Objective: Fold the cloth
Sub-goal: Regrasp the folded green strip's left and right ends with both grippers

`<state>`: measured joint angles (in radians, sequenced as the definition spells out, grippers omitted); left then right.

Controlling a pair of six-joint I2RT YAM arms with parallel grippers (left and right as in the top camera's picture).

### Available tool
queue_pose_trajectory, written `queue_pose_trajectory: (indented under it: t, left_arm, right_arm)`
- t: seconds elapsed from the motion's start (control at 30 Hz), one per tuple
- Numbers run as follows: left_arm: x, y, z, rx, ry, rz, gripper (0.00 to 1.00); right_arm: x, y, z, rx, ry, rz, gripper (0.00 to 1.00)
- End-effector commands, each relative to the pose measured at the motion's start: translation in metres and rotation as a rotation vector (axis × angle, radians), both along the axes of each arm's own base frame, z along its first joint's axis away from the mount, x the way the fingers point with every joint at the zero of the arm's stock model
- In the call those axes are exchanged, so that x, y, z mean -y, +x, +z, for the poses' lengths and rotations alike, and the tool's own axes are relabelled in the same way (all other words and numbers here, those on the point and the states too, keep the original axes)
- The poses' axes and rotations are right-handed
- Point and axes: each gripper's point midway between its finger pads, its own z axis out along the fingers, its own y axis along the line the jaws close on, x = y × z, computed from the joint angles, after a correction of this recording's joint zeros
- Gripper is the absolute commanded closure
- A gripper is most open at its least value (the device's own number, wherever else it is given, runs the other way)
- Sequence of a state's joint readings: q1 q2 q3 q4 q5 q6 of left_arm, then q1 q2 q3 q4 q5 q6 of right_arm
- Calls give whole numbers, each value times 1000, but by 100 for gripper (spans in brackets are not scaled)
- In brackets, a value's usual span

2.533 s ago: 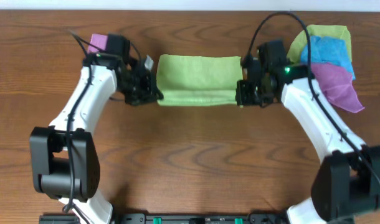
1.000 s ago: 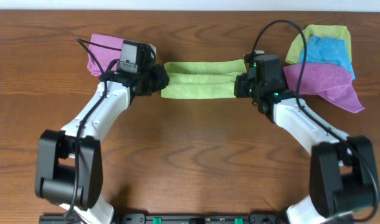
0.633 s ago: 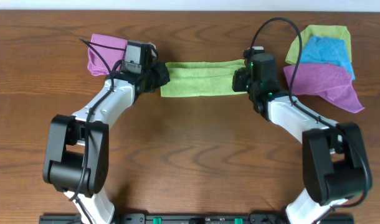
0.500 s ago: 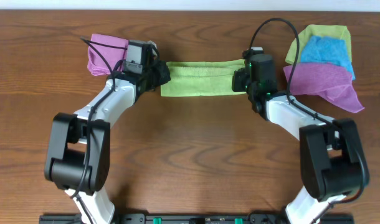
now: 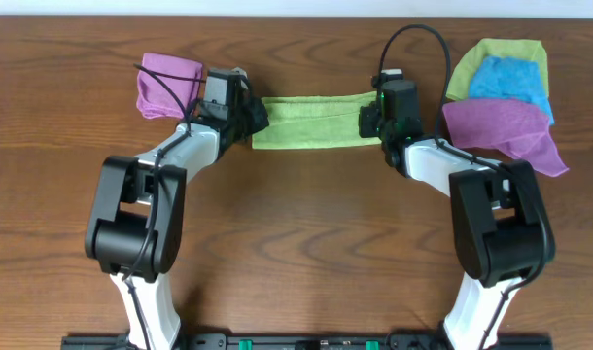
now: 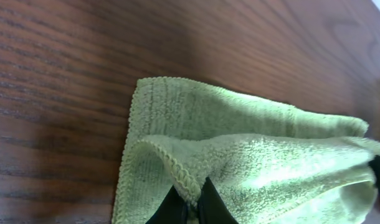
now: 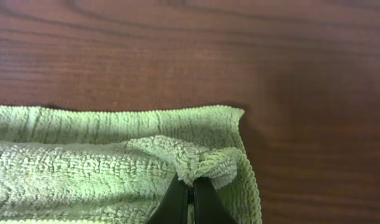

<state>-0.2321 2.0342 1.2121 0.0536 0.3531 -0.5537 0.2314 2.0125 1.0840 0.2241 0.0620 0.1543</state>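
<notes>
Brown wood-grain table (image 5: 296,243) fills every view. On the left wrist view the left gripper (image 6: 191,202) has its two black fingertips pressed together on a raised hem of the cloth (image 6: 240,168), a ridge of the upper layer pinched between them near the cloth's left end. On the right wrist view the right gripper (image 7: 191,193) is likewise clamped, its tips closed on a bunched corner of the top layer of the cloth (image 7: 84,168), close to the right end, with a lower layer lying flat on the wood beyond it.

From above, the left gripper (image 5: 248,119) and right gripper (image 5: 371,119) sit at opposite short ends of the cloth (image 5: 311,122), which stretches between them as a narrow lime-green band, lying along the far part of the table. Both arms reach in from the near edge.

Just beyond the left gripper lies the left purple cloth (image 5: 165,83), folded. To the right of the right gripper is a pile: the other green cloth (image 5: 515,53) at the bottom, the blue cloth (image 5: 505,78) on it, and the right purple cloth (image 5: 505,131) overlapping their near side
</notes>
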Motion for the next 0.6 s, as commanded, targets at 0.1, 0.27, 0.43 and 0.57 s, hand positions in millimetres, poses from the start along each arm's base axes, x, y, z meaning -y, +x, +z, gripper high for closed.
queue_pose_trajectory:
  t: [0.1, 0.27, 0.43, 0.57]
  left_arm:
    - [-18, 5, -13, -6, 67, 68, 94]
    - [-20, 8, -11, 7, 72, 76, 70]
    - [-18, 11, 0, 27, 66, 71, 38]
    - [-18, 14, 25, 84, 75, 50, 28]
  right_arm:
    - [11, 8, 0, 20, -58, -41, 99]
    - [10, 10, 3, 33, -54, -41, 57]
    - [8, 9, 15, 46, -41, -44, 34]
    - [8, 2, 39, 46, 11, -83, 23]
